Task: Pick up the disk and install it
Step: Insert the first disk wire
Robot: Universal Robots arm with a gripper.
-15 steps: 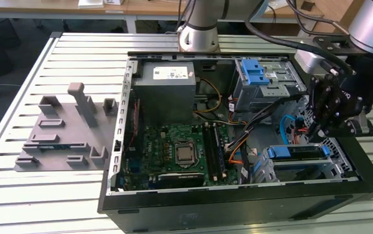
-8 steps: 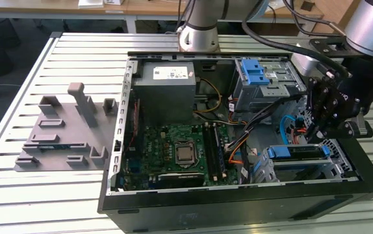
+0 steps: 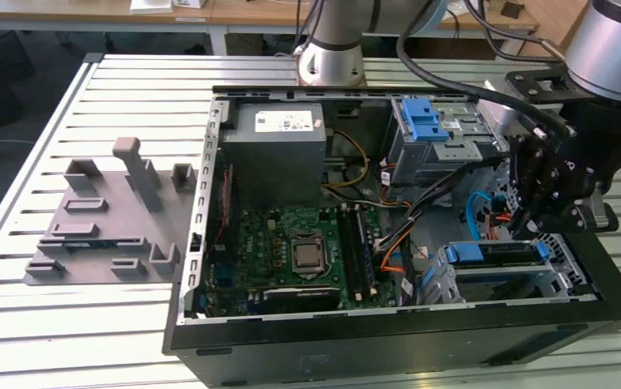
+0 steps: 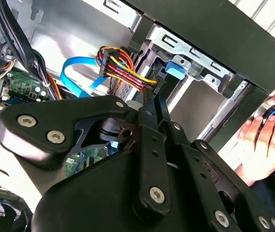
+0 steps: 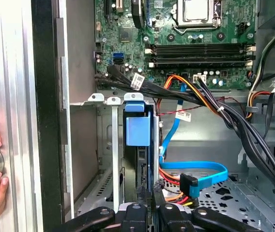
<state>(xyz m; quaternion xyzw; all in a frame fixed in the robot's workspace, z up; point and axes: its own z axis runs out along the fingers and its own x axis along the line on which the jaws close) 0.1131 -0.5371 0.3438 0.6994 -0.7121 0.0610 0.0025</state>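
Gripper (image 3: 524, 233) fingers are nearly together, closed on something thin at the disk (image 3: 491, 253). On the exterior view's left a grey fixture (image 3: 100, 223) lies on the slatted table (image 3: 29, 324). Next to it stands the open computer case (image 3: 397, 348) with its motherboard (image 3: 289, 255) and power supply (image 3: 278, 154). On the right, the disk sits on edge in the drive bay (image 3: 565, 279). In the first wrist view its blue carrier (image 5: 137, 130) is near the fingertips (image 5: 142, 195).

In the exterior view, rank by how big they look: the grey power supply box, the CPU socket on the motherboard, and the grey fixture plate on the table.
1. grey fixture plate
2. grey power supply box
3. CPU socket
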